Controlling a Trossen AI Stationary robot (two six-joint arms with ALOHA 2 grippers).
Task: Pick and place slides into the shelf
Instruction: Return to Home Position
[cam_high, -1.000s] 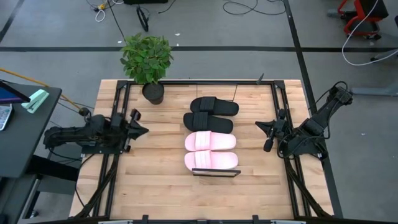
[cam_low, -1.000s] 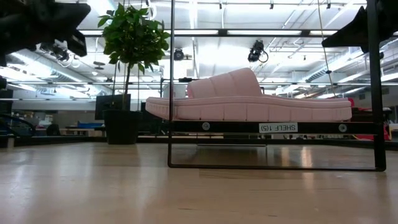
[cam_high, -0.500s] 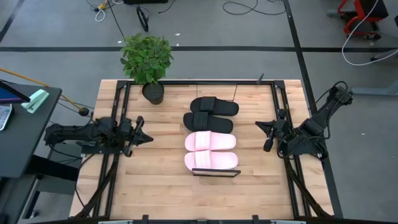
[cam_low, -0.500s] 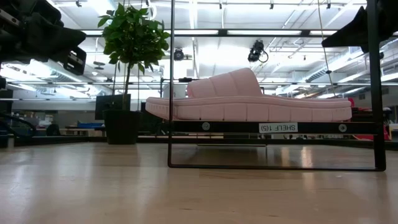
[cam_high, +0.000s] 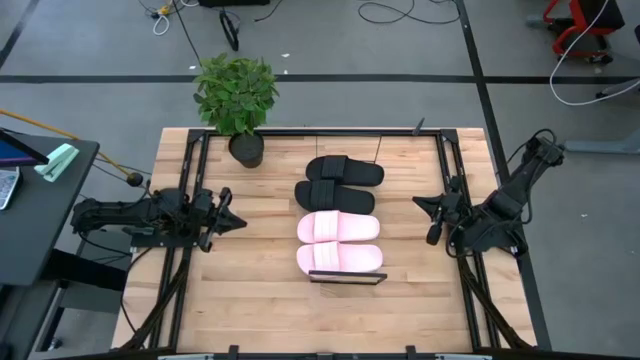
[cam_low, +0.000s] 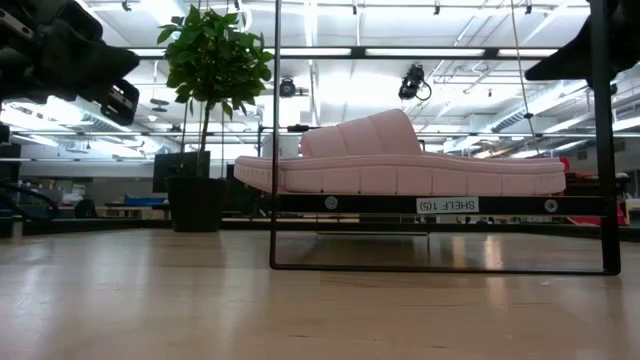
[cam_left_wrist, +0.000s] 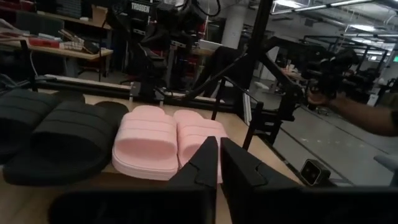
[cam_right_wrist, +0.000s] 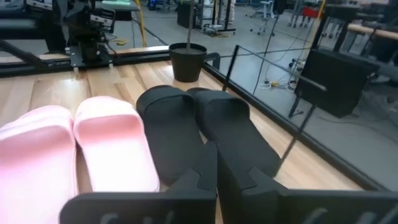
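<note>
Four slides lie side by side on the shelf (cam_high: 347, 279) in the middle of the table, soles down on its board. The two black slides (cam_high: 338, 183) are at the far end and the two pink slides (cam_high: 340, 243) at the near end. In the low view the nearest pink slide (cam_low: 400, 165) rests on the labelled shelf board (cam_low: 447, 204). My left gripper (cam_high: 236, 221) hovers shut left of the row, pointing at it. My right gripper (cam_high: 428, 212) hovers shut to the right of the row. The left wrist view shows the shut left gripper (cam_left_wrist: 218, 158), and the right wrist view shows the shut right gripper (cam_right_wrist: 216, 167).
A potted plant (cam_high: 238, 100) stands at the table's far edge, left of the shelf's far end. A black side desk (cam_high: 35, 215) sits beyond the table's left edge. Bare wood (cam_high: 260, 290) lies between each gripper and the shelf, and along the near edge.
My left gripper moved a little toward the table's near edge and came down lower, then held still. The slides and the shelf stayed where they were.
</note>
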